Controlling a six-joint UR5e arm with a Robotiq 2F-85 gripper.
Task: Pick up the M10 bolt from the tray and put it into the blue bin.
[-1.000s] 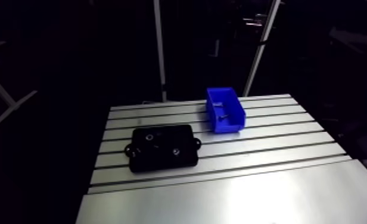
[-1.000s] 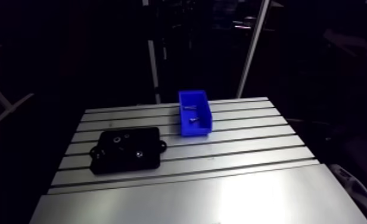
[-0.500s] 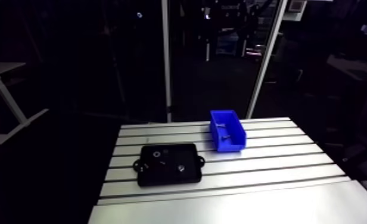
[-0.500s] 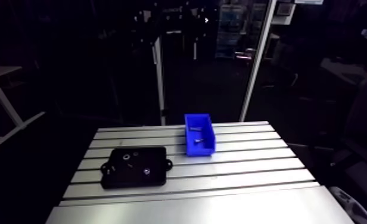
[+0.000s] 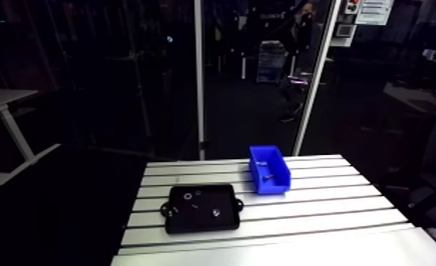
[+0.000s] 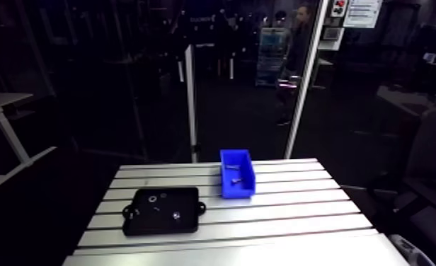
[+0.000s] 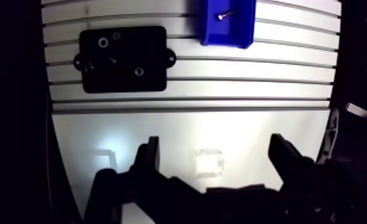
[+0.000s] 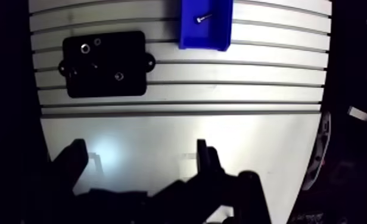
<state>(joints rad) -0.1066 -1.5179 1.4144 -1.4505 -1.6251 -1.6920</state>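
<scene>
A matte black tray with rounded lugs, scattered with small ring-shaped parts, is set on the slotted aluminium table. Right of it, a short silvery bolt is seen inside the blue bin. The gripper is spread wide, empty.

A robotics lab or workshop, from where I stand: the bench is a slotted aluminium table, its top ribbed with long grooves. On it sits a black tray with a few small metal fittings, and near that a blue bin of the parts-store kind with a bolt inside. A two-fingered robot gripper hangs over the bare end
</scene>
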